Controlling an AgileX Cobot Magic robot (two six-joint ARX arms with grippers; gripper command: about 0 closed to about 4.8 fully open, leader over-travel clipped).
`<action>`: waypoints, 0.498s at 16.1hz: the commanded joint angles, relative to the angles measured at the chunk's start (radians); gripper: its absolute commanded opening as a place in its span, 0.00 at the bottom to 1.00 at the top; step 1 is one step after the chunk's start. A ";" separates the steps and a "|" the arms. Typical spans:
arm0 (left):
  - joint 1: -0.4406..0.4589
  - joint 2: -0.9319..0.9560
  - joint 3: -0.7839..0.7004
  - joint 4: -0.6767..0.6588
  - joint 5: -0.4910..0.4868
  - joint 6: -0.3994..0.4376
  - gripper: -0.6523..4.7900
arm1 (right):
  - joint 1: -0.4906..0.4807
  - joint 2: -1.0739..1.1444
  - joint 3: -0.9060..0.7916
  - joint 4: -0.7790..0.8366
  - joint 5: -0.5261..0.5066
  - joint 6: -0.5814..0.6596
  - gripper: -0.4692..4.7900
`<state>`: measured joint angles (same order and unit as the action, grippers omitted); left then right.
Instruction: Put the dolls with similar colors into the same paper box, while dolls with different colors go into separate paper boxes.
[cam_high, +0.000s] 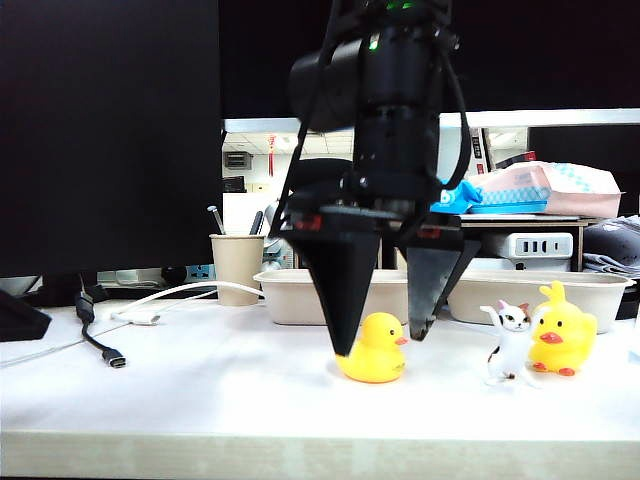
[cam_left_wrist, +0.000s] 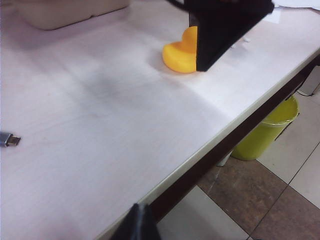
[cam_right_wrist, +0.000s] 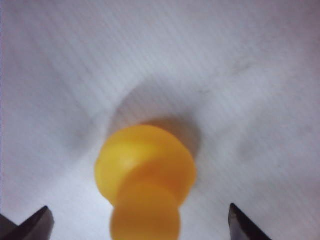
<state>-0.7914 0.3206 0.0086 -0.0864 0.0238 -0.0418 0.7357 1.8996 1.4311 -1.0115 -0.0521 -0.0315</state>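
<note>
Exterior view, left to right: black cable (cam_high: 98, 335) and white cable (cam_high: 190, 292) lying on the white table (cam_high: 200, 390), then a beige paper cup (cam_high: 237, 262) with pens. Behind, two paper boxes side by side, left paper box (cam_high: 290, 298) and right paper box (cam_high: 590, 290), both partly blocked by the arm. Smack in the middle, right gripper (cam_high: 383, 345) pointing down, fingers spread wide, straddling the near duck (cam_high: 374, 349) — left tip down by the duck's tail, other tip just off its beak side, not closed on it. Further right, calico cat (cam_high: 509, 344) standing arms up, just beside the second duck (cam_high: 562, 335).

Right wrist view: same near duck (cam_right_wrist: 145, 182) blurry between both fingertips, gaps on each side.

Left wrist view: left gripper (cam_left_wrist: 136, 225) barely peeking in off the table edge, looks pinched together. Can't say more.
</note>
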 joint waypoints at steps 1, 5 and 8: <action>0.001 0.001 0.001 0.013 0.002 0.001 0.11 | 0.011 0.002 0.006 0.036 -0.003 0.001 1.00; 0.001 0.001 0.001 0.013 0.002 0.001 0.11 | 0.009 0.008 0.006 0.034 -0.003 0.001 1.00; 0.001 0.001 0.001 0.013 0.002 0.001 0.11 | 0.010 0.009 0.006 0.029 -0.003 0.001 1.00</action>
<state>-0.7918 0.3206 0.0086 -0.0864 0.0238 -0.0422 0.7433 1.9118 1.4326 -0.9848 -0.0528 -0.0315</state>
